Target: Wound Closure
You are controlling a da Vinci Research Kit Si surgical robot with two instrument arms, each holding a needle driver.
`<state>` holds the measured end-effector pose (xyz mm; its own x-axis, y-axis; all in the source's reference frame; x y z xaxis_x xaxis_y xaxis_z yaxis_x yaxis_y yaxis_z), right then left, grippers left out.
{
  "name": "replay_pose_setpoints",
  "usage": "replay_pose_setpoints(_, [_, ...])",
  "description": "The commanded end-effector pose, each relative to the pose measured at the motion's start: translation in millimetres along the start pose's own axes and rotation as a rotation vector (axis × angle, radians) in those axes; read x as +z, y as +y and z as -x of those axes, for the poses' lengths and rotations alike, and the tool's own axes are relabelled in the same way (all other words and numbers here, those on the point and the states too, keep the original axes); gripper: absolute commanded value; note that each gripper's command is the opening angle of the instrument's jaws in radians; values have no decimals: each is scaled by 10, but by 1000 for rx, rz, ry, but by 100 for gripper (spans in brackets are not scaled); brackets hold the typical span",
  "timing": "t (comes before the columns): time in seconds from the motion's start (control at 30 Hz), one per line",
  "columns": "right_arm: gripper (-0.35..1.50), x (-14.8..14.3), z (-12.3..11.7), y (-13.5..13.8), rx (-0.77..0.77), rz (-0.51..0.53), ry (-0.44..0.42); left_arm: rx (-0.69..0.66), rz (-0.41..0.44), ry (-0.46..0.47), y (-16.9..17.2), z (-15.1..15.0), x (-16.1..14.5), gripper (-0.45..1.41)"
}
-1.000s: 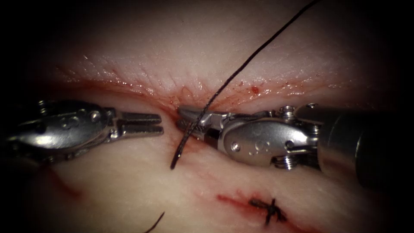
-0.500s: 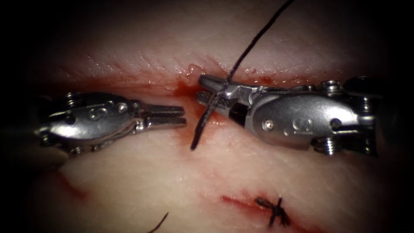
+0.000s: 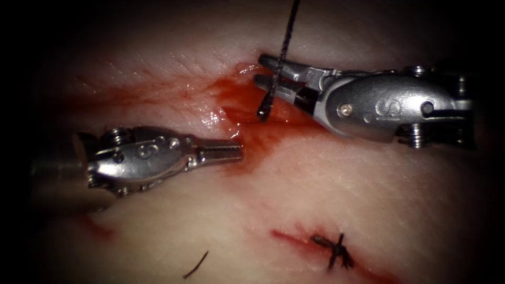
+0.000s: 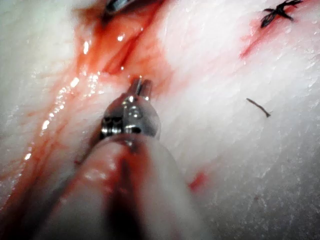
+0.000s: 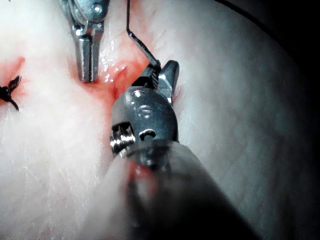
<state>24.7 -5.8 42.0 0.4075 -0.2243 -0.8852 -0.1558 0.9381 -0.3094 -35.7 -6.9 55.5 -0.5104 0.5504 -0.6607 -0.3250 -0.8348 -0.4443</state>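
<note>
My right tool (image 3: 266, 72) comes in from the upper right, over the red, wet cut (image 3: 231, 102) in the tissue (image 3: 315, 184). Its jaws are open behind the black thread (image 3: 286, 31), which runs straight up out of view. A short tail (image 3: 263, 108) hangs below the jaws. The right wrist view shows the same open jaws with the thread (image 5: 140, 45) at the tip of one. My left tool (image 3: 234, 153) lies lower, left of the red patch, jaws shut and holding nothing, as its own view (image 4: 141, 86) shows.
A tied stitch (image 3: 334, 251) with dark thread ends closes a short red line at the lower right, also in the left wrist view (image 4: 277, 11). A loose cut piece of thread (image 3: 195, 264) lies on the pale tissue near the bottom edge.
My right tool has moved up and to the right with the thread, and the tail below its jaws has grown shorter. My left tool has moved right, toward the cut, and its jaws have shut.
</note>
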Motion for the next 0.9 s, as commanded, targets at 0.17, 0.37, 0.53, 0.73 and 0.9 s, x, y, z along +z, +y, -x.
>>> replay_pose_setpoints(0.17, [-35,7,-1,21,59,17,27,-1,3,-7,0,4,10,0])
replay_pose_setpoints(0.37, [-35,5,-2,35,75,30,37,1,4,-12,1,6,10,0])
replay_pose_setpoints(0.53, [-35,4,-3,40,80,35,41,2,5,-15,1,6,9,0])
replay_pose_setpoints(0.73, [-35,5,1,44,135,32,37,3,6,-15,2,7,8,0])
replay_pose_setpoints(0.9, [-35,6,6,55,248,28,30,3,7,-15,3,7,8,0])
